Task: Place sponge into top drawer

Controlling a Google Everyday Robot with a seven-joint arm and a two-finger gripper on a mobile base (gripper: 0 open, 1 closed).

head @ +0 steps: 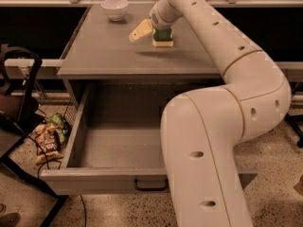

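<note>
Your gripper hung over the back of the cabinet top, right of the white bowl and well apart from it. The sponge sat on the cabinet top near the raised gripper, green face up and yellow foam below. The gripper was open, not clamped on it. Below the cabinet top, the top drawer stood open, its black handle facing you. Your arm crossed in front of the drawer's right side. Snack bags lay on the floor to the left.
</note>
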